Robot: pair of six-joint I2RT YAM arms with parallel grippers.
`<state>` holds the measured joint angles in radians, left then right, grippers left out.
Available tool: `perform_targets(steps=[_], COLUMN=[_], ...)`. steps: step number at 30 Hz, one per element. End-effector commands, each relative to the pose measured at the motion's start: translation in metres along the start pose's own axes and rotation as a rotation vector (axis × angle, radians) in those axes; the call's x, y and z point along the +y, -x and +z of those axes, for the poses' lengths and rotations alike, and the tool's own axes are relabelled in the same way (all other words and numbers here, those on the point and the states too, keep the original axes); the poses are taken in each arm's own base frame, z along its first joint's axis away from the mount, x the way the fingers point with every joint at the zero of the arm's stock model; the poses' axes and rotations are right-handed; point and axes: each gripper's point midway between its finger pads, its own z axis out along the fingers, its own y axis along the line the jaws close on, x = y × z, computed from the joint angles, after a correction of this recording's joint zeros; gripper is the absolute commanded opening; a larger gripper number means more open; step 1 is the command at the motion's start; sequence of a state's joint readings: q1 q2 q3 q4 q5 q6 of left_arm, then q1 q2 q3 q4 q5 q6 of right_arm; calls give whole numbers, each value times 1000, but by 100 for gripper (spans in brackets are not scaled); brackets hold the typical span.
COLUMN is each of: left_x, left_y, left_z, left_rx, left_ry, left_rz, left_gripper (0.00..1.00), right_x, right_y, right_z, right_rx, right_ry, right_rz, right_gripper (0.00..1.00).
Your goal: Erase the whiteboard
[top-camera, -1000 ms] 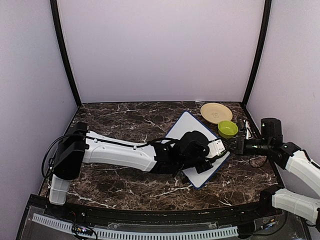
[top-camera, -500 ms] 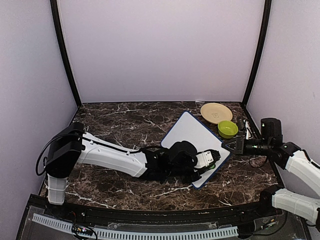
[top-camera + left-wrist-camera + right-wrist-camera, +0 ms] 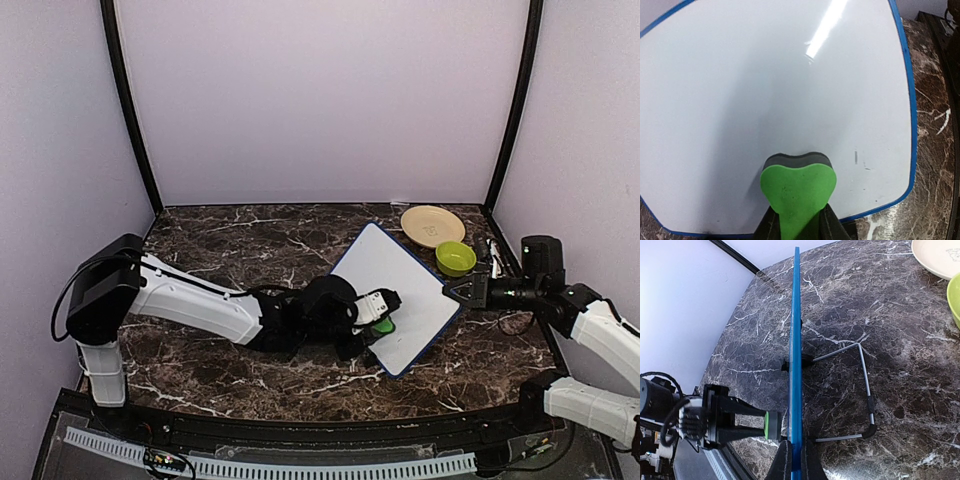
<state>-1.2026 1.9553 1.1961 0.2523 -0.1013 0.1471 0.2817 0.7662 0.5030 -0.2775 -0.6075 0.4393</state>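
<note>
The whiteboard (image 3: 405, 295), white with a thin blue frame, lies tilted at the table's right centre. My left gripper (image 3: 378, 318) is shut on a green eraser (image 3: 383, 326) near the board's near-left edge. In the left wrist view the eraser (image 3: 797, 187) is held just off the board (image 3: 765, 90), with a small dark mark (image 3: 856, 157) to its right. My right gripper (image 3: 452, 291) is shut on the board's right corner. In the right wrist view the blue frame (image 3: 796, 365) runs edge-on between my fingers (image 3: 782, 462), and the eraser (image 3: 771, 425) is a small gap away from its left face.
A tan plate (image 3: 432, 225) and a lime green bowl (image 3: 455, 258) sit at the back right, close behind the board. A wire stand (image 3: 865, 390) shows behind the board. Dark marble table, purple walls, black corner posts.
My left gripper has moved the eraser leftward across the board, from near its right corner to its near-left edge. The right gripper and the board have held still.
</note>
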Motion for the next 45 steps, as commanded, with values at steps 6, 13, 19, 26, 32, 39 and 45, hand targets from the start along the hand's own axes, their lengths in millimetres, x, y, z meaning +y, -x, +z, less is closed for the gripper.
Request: perform_targets(steps=[6, 13, 19, 26, 32, 39, 45], left_x=[69, 108, 116, 117, 120, 119, 119], left_y=[38, 4, -47, -114, -143, -160, -167], left_z=[-57, -80, -94, -117, -127, -122, -115], left_rx=[-130, -51, 84, 269, 348, 399, 423], left_ry=[62, 146, 224, 303, 332, 315, 297], left_rz=[-212, -424, -576, -725, -793, -833, -853], left_gripper=[0, 0, 0, 1, 2, 4, 8], right_x=[11, 15, 22, 26, 24, 24, 26], right_y=[0, 6, 16, 25, 34, 48, 53], right_z=[-2, -4, -7, -10, -11, -13, -13], right_rx=[14, 4, -6, -24, -43, -97, -109], right_ry=[31, 38, 47, 35, 2, -10, -7], right_rz=[-12, -24, -42, -46, -56, -49, -49], right_gripper=[15, 27, 43, 66, 77, 85, 86])
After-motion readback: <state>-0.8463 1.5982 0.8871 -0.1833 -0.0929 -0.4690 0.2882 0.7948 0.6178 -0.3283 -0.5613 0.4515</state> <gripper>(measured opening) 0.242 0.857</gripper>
